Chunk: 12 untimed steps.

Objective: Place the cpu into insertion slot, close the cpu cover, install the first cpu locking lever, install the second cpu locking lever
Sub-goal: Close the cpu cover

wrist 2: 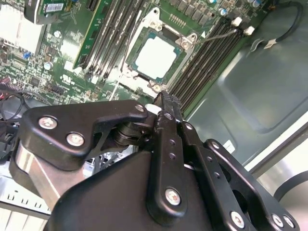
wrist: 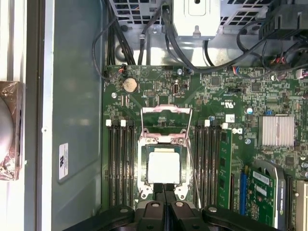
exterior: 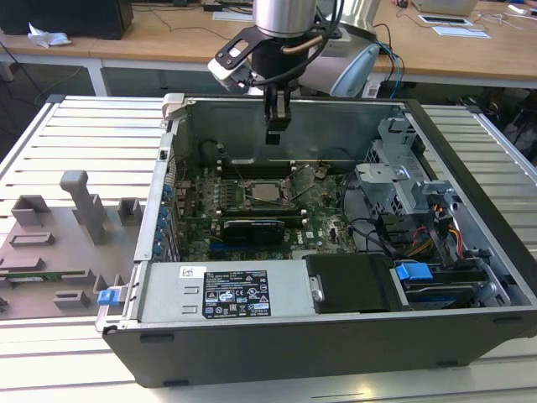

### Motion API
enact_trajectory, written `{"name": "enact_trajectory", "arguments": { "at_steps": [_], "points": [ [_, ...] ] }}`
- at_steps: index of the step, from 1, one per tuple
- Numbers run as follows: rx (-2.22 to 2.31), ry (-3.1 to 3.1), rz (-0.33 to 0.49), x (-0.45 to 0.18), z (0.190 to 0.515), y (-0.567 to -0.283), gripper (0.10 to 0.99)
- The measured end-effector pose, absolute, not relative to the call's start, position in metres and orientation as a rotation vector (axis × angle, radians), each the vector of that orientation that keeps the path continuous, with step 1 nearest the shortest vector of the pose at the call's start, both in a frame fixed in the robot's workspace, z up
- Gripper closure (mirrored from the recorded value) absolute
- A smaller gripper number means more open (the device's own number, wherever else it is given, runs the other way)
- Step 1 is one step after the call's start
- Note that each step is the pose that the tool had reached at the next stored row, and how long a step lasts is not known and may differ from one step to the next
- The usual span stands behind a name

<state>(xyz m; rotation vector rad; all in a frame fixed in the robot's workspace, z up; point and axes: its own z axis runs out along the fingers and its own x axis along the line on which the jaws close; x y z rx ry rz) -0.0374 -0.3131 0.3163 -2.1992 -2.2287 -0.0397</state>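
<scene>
The cpu (wrist: 163, 167) lies flat in the insertion slot (wrist: 143, 159), metal top up; being square it has no long axis, its edges along the slot's rim. We judge it light, stiff, delicate, best held by opposite edges. The gripper (wrist: 163, 186) hangs above it, fingers together, empty.

An open computer case (exterior: 336, 353) lies on a slatted metal table (exterior: 84, 134), holding a grey labelled power supply (exterior: 226, 294), a long black card (exterior: 252, 228) and a green motherboard (wrist: 207, 91) with a coin cell (wrist: 129, 85) and a finned heatsink (wrist: 277, 130), while a grey fixture board (exterior: 50, 252) lies just beside the case on the exterior view's left.
</scene>
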Motion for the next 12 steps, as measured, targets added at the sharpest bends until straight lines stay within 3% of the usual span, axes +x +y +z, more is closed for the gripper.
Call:
{"name": "enact_trajectory", "arguments": {
  "at_steps": [12],
  "points": [
    [-2.197, -2.227, -0.035, -0.006, 0.316, -0.313, 0.980]
  ]
}}
